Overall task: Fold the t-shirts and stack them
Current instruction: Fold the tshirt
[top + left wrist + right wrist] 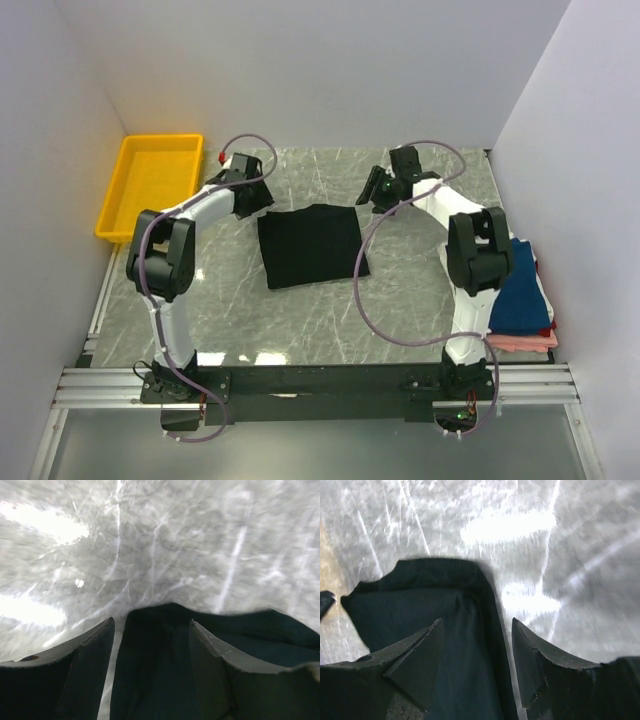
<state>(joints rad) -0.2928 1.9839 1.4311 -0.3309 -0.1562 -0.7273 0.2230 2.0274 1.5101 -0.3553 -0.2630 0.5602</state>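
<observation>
You have the black shirt (pixel 311 245) folded to a rough square at the centre of the table (pixel 410 285). Your left gripper (pixel 252 200) at its 11 o'clock corner and your right gripper (pixel 385 192) at its 1 o'clock corner both stand spread, pinching nothing. The stack (pixel 520 290) of folded shirts sits at the table's 4 o'clock edge, so what's left looks like any last fold, then moving the black shirt onto it.

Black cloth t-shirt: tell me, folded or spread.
Folded: the black cloth t-shirt lies as a compact rectangle, no sleeves showing.
</observation>
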